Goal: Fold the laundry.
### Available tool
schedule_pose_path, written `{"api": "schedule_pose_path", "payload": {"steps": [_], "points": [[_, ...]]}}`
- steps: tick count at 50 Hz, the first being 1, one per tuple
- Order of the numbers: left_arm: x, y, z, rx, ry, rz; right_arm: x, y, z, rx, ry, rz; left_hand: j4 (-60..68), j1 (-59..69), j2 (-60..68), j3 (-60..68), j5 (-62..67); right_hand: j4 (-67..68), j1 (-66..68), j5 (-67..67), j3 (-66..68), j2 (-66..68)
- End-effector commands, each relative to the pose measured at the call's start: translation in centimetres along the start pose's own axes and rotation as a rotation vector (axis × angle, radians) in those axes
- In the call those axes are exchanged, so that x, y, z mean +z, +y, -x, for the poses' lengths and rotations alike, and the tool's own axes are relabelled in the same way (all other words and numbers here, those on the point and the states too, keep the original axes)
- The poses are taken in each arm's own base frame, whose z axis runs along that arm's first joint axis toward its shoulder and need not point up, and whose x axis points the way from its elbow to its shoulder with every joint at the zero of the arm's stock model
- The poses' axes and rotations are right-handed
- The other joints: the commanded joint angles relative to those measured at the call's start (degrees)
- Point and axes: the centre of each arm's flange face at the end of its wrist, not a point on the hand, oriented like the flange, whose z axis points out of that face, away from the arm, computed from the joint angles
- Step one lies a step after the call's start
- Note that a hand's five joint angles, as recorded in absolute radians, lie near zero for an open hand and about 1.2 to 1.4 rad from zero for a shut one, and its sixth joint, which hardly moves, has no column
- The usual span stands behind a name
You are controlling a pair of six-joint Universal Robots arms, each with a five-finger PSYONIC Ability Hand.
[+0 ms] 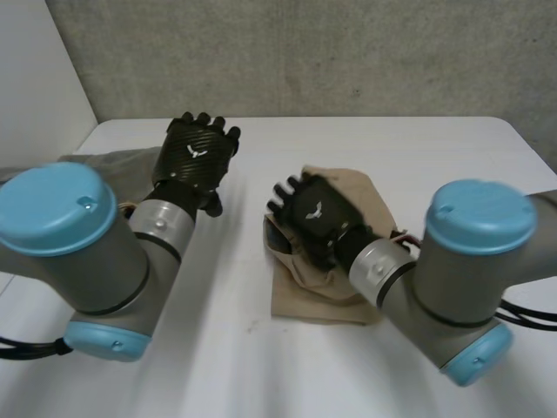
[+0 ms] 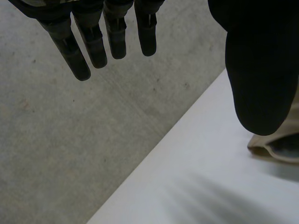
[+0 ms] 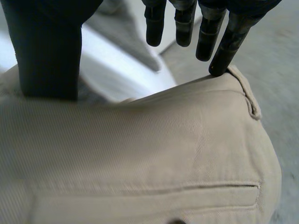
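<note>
Beige garment [image 1: 306,300] lies bunched on the white table [image 1: 226,348], right of centre. Right hand [image 1: 318,218] sits on top of it, palm down, over its far-left part. Right wrist view: the cloth bulges up under the palm, the thumb tip is hidden behind it, and one fingertip [image 3: 218,69] touches the seamed edge. The other fingers are straight and clear of the cloth; nothing is pinched. Left hand [image 1: 196,157] hangs above the table, well left of the garment, fingers straight and holding nothing. In its wrist view a garment corner shows just beside the thumb. Grey concrete wall [image 1: 305,52] behind.
</note>
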Motion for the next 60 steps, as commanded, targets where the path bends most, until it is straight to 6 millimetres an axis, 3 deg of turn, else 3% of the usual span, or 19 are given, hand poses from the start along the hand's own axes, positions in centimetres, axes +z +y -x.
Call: {"api": "schedule_pose_path", "payload": {"steps": [1,4,9,14,23,28,35,39,45,52,60], "points": [[0.6,-1.6,-2.5,-0.019,0.025,-0.046,-2.2,-0.7,-5.4,0.430,0.124,0.010,-0.27,-1.09,-0.37,-0.05,0.48,-6.28,-1.30,-5.57,-1.93,-2.20],[0.5,-2.3,-3.3,-0.058,0.045,-0.068,-3.5,-0.2,-7.4,0.546,0.157,0.060,-0.27,-1.09,-0.37,-0.05,0.48,-6.28,-1.30,-5.57,-1.93,-2.20],[0.1,-3.6,-4.4,-0.125,0.076,-0.104,-4.8,-0.1,-8.9,0.606,0.152,0.089,-0.27,-1.08,-0.37,-0.05,0.48,-6.28,-1.30,-5.57,-1.93,-2.20],[-0.8,-4.5,-5.4,-0.139,0.110,-0.115,-5.8,-1.5,-9.8,0.612,0.130,0.050,-0.27,-1.08,-0.37,-0.05,0.48,-6.28,-1.30,-5.57,-1.93,-2.20],[-0.9,-7.0,-5.5,-0.153,0.118,-0.177,-7.2,-3.5,-13.8,0.664,0.244,-0.032,-0.10,-0.92,-0.20,0.12,0.65,-6.28,-1.30,-5.57,-1.93,-2.20],[-1.0,-7.5,-6.3,-0.155,0.145,-0.177,-7.9,-3.4,-15.2,0.687,0.286,-0.031,0.24,-0.58,0.13,0.46,0.98,-6.28,-1.30,-5.57,-1.93,-2.20],[-0.5,-5.9,-9.2,-0.145,0.204,-0.142,-8.6,-2.2,-16.6,0.702,0.338,0.003,0.24,-0.58,0.13,0.46,0.98,-6.28,-1.30,-5.57,-1.93,-2.20],[0.0,-4.4,-10.6,-0.132,0.235,-0.081,-8.1,-1.0,-15.8,0.734,0.309,0.057,0.24,-0.58,0.13,0.46,0.98,-6.28,-1.30,-5.57,-1.93,-2.20],[0.0,-1.7,-11.5,-0.138,0.283,0.075,-5.6,3.6,-14.0,0.747,0.249,0.196,-0.27,-1.08,-0.37,-0.04,0.48,-6.28,-1.30,-5.57,-1.93,-2.20],[-0.2,1.2,-12.0,-0.124,0.306,0.212,-2.4,5.1,-9.2,0.690,0.113,0.278,-0.61,-1.42,-0.71,-0.38,0.14,-6.28,-1.30,-5.57,-1.93,-2.20],[0.3,4.9,-11.7,-0.082,0.296,0.366,-1.3,8.1,-7.5,0.605,0.144,0.402,-0.94,-1.76,-1.04,-0.72,-0.19,-6.28,-1.30,-5.57,-1.93,-2.20]]}}
